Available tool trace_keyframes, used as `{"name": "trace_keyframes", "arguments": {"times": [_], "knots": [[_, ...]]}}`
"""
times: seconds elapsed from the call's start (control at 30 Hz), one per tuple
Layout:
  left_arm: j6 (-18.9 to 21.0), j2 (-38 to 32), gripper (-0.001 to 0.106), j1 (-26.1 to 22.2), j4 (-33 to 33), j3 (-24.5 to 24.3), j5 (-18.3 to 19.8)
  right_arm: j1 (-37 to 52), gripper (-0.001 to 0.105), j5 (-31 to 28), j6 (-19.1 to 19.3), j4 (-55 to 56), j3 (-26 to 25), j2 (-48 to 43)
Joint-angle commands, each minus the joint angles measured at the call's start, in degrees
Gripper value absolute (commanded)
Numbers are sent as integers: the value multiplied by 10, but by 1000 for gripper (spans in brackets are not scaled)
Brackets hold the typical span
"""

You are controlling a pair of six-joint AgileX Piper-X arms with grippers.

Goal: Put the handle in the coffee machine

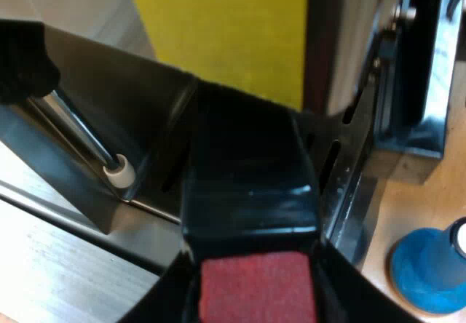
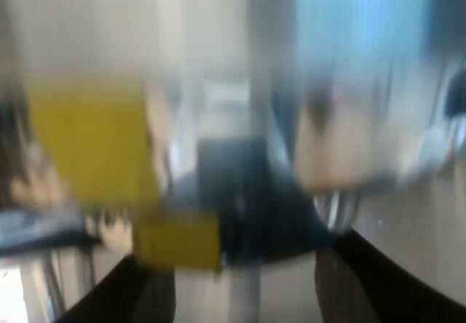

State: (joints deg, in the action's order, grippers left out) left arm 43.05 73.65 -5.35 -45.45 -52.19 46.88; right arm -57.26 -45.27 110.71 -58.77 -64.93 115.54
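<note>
My left gripper [image 1: 256, 305] pinched the handle [image 1: 247, 192] by its red end, right at the coffee machine [image 1: 95, 112]. My right gripper [image 2: 240, 297] was spread, empty. If I tilted it, the handle could bump and slip.

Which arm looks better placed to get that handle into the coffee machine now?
Left. The left end effector grips the handle at its red end, close to the espresso machine. The right end effector is open, holding nothing, so it would probably need more moves.
</note>
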Motion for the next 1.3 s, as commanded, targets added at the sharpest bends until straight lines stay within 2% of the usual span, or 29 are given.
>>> {"name": "trace_keyframes", "arguments": {"times": [0.03,0.07,0.17,1.3], "knots": [[-9,-26,0,-2,2,-8,93,1,45,5,49,-51,-3,-3],[-9,-26,0,-2,2,-8,93,-1,45,5,65,-64,-3,-3],[-9,-26,0,-2,2,-8,93,-3,45,5,78,-83,-3,-3],[-9,-26,0,-2,2,-8,92,-3,45,5,73,-96,-3,-3]]}}
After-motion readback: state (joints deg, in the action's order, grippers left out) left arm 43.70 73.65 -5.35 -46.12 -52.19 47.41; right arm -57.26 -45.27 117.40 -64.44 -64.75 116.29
